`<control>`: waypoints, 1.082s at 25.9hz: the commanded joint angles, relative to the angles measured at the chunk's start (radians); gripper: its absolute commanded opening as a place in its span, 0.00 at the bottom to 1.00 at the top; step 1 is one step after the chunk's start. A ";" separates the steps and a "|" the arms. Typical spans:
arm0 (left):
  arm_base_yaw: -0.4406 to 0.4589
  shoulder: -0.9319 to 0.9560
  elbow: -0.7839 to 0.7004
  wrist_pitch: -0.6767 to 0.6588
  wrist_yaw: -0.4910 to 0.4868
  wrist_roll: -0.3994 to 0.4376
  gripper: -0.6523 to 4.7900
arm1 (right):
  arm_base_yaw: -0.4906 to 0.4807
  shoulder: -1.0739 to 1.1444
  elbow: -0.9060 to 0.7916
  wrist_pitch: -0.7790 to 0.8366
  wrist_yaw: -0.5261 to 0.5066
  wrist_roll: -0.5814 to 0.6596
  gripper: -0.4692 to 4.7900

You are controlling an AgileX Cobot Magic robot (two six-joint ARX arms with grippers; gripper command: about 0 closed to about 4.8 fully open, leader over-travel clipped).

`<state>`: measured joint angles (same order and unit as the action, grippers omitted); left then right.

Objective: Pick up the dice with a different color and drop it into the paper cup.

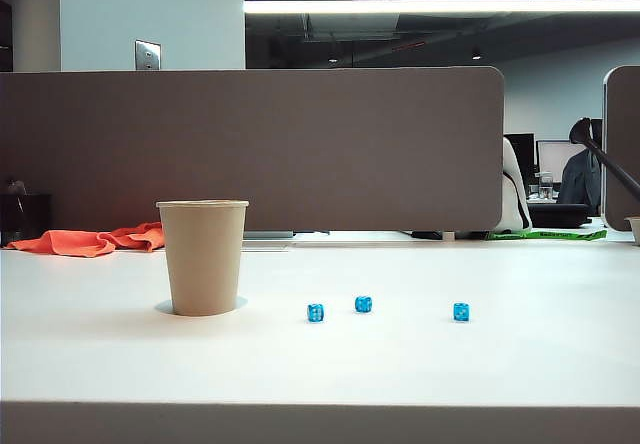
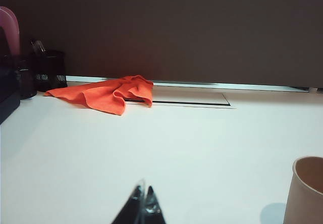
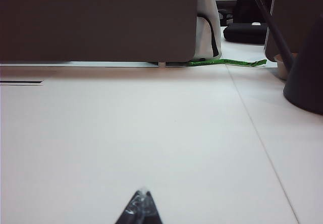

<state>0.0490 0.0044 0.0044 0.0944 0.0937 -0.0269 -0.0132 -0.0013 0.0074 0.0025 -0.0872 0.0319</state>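
Cup and dice set the layout. The paper cup (image 1: 203, 256) stands upright toward the left of the desk (image 1: 320, 364), and three blue dice (image 1: 363, 304) lie in a loose row to its right, each apart from the others and from the cup. The dice with a different color appears in no view; it may be in the cup already, but that cannot be told. Its direction from either gripper therefore cannot be given.

Neither gripper shows in the exterior view. The left gripper (image 2: 143, 204) is held well above bare desk with its fingertips pressed together, holding nothing, and the paper cup (image 2: 307, 191) stands near it. The right gripper (image 3: 141, 206) is likewise closed and empty over bare desk, with no dice in its view. The left arm is judged nearer the cup.

Counts: one cup, three blue dice, no orange die visible, one orange cloth (image 1: 92, 240) at the far left edge.
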 commanded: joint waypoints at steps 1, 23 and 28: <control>-0.001 0.001 0.003 0.019 0.019 0.000 0.11 | 0.000 -0.001 -0.002 0.018 -0.015 -0.003 0.09; -0.001 0.001 0.003 0.010 0.026 -0.011 0.11 | -0.001 -0.001 -0.002 0.017 -0.023 -0.003 0.09; -0.008 0.001 0.003 0.008 0.023 -0.011 0.11 | -0.001 -0.001 -0.002 0.017 -0.023 -0.003 0.09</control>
<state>0.0471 0.0040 0.0044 0.0933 0.1154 -0.0383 -0.0132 -0.0013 0.0074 0.0025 -0.1070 0.0319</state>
